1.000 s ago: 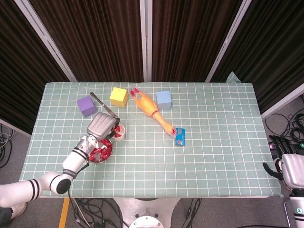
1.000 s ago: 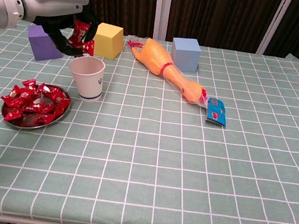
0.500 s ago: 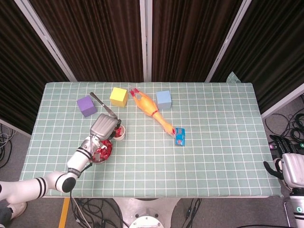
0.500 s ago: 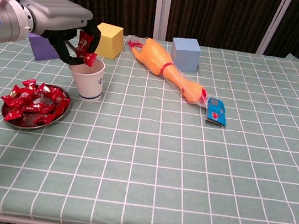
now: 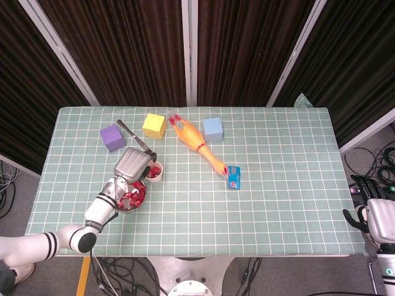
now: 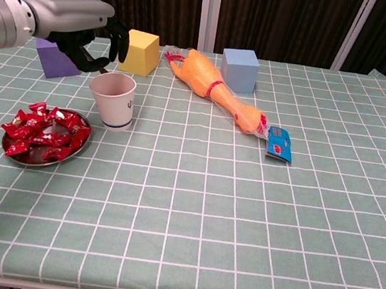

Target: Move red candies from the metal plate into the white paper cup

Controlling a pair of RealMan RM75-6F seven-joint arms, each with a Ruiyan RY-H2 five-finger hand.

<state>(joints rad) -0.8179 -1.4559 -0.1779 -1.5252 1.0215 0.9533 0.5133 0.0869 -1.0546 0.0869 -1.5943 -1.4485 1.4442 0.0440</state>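
Note:
The white paper cup [image 6: 113, 101] stands upright right of the metal plate [image 6: 32, 162], which carries a heap of red candies [image 6: 40, 130]. My left hand [image 6: 77, 24] hovers just above and behind the cup's rim, its dark fingers [image 6: 114, 41] spread and holding nothing. From above, the left hand [image 5: 133, 165] partly covers the cup [image 5: 156, 174], and a red candy [image 5: 154, 168] shows inside it. The plate [image 5: 145, 192] lies just in front of that hand. My right hand [image 5: 376, 219] hangs off the table's right front corner, holding nothing.
Along the back stand a purple block [image 6: 53, 56], a yellow block [image 6: 140, 52] and a blue block [image 6: 238, 70]. A rubber chicken [image 6: 215, 90] lies diagonally mid-table, with a small blue packet [image 6: 279, 144] at its end. A metal utensil [image 5: 133, 137] lies behind the cup.
The left hand carried a red candy over the cup, dipped to its rim and let it go. The hand has since lifted slightly, and the candy is no longer between its fingers.

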